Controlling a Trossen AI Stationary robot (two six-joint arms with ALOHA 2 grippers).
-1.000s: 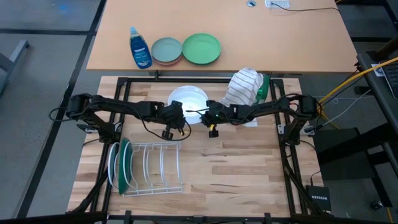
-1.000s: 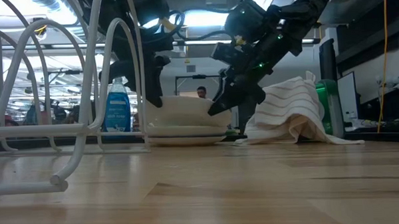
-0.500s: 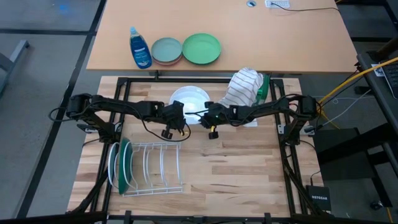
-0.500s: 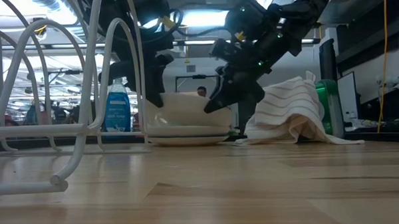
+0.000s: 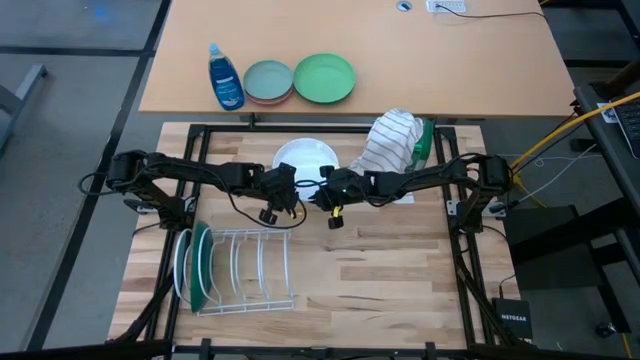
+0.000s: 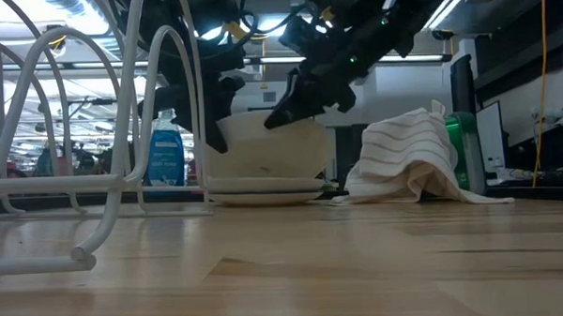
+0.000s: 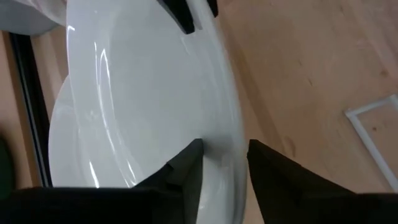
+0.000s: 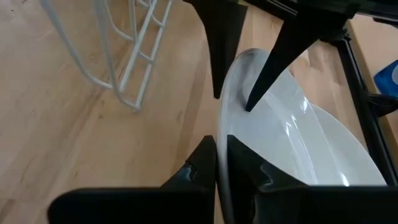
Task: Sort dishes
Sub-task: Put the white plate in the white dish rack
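Note:
A stack of white plates [image 5: 305, 152] lies at the table's far middle. Its top white plate [image 6: 262, 147] is tilted up on edge, and my right gripper [image 5: 320, 192] is shut on it. My left gripper [image 5: 292, 190] is open, with its fingers [image 7: 189, 171] standing on either side of the same plate's rim [image 7: 222, 155]. A wire dish rack [image 5: 245, 268] near the front left holds a dark green plate [image 5: 203, 265] upright. My right gripper pinches the top plate's rim [image 8: 219, 146] between its two fingers, one on each face. The fingers come from the table's right, slanting down. The held side is raised and the plate is steeply tilted; its low side seems to rest on the stack [image 6: 264, 189].
A striped towel [image 5: 392, 140] lies right of the plates, over something green [image 5: 424, 140]. On the far table are a blue soap bottle [image 5: 225, 78], a grey-blue plate over a pink one [image 5: 268, 80] and a light green plate [image 5: 324, 78]. Bare wood lies front right.
My right gripper has shut on the top plate's rim, then gone up and toward the table's left, tipping the plate higher on edge. My left gripper has stayed in place and opened around the rim.

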